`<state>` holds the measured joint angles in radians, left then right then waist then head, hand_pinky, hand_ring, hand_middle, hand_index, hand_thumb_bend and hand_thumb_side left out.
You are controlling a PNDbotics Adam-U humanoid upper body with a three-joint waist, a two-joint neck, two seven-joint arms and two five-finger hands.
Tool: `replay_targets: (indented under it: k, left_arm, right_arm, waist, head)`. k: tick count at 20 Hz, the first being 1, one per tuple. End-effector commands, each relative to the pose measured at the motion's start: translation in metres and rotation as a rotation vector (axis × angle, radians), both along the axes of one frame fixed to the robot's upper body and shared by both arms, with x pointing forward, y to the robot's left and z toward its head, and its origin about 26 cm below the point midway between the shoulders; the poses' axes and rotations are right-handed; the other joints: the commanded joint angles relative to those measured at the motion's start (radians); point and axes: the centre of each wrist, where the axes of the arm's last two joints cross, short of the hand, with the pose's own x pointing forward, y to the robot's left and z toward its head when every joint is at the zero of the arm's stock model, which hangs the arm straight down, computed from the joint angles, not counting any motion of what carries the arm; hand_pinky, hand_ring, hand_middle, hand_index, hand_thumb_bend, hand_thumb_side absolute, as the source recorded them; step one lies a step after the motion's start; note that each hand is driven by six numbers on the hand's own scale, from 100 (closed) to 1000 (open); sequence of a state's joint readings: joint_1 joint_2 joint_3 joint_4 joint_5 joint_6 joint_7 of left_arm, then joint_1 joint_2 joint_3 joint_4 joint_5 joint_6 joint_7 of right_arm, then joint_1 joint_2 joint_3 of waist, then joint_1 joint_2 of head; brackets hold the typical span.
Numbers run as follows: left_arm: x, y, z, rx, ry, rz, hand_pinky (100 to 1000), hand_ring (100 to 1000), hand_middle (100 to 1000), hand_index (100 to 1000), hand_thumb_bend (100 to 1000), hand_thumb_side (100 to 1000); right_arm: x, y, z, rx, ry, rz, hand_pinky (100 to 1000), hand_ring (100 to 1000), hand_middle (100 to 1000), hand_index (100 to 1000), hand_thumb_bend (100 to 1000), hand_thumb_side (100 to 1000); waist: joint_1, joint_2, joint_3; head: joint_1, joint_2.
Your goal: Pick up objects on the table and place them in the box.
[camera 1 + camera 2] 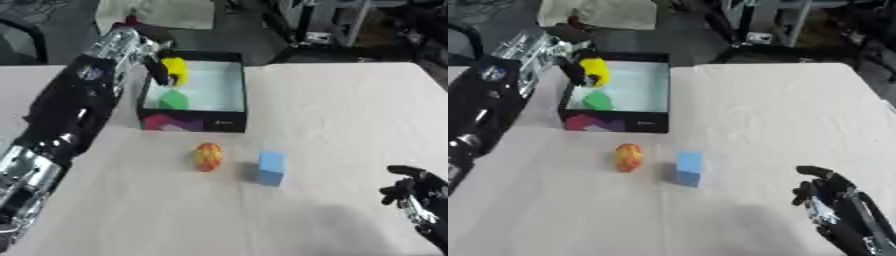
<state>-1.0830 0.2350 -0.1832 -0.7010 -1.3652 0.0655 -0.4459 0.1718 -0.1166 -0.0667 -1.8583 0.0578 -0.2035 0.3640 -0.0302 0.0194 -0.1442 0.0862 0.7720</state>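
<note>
The left hand is curled round a yellow object over the box at eleven o'clock; it looks light and smooth, possibly slippery.

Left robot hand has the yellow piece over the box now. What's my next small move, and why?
Probably open the left robot hand and let the yellow object drop. It is held above the box's open interior, near the left wall, with a green object already lying inside. The orange egg-shaped object and blue block still wait on the table.
</note>
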Motion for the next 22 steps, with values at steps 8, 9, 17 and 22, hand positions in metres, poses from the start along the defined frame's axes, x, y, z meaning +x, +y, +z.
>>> replay_targets:
  k: [8, 9, 17, 22]
  left_arm:
    - [0.005, -0.003, -0.007, 0.035, -0.282, 0.064, 786, 834, 908, 972, 686, 872]
    - [0.005, -0.001, 0.0, 0.029, -0.298, 0.055, 781, 822, 894, 962, 663, 848]
    - [-0.024, 0.026, 0.1, 0.027, -0.13, -0.423, 767, 714, 774, 873, 437, 531]
    - [-0.057, 0.018, 0.134, 0.034, 0.018, -0.473, 756, 700, 755, 854, 382, 433]
  right_arm:
    - [0.003, 0.001, 0.006, 0.003, -0.021, 0.016, 687, 477, 308, 767, 100, 472]
    - [0.003, 0.001, 0.006, 0.003, -0.021, 0.016, 687, 477, 308, 767, 100, 472]
    - [0.002, -0.003, 0.005, -0.013, -0.016, 0.002, 688, 477, 308, 768, 100, 472]
    - [0.002, -0.003, 0.006, -0.017, -0.017, 0.001, 688, 476, 308, 768, 100, 474]
  waist:
    - [-0.013, -0.016, -0.001]
    - [-0.013, -0.016, 0.0]
    - [0.002, -0.019, 0.013]
    - [0.006, -0.019, 0.013]
  head:
    - [0.008, -0.002]
    - [0.008, -0.002]
    - [-0.008, -0.002]
    - [-0.011, -0.002]
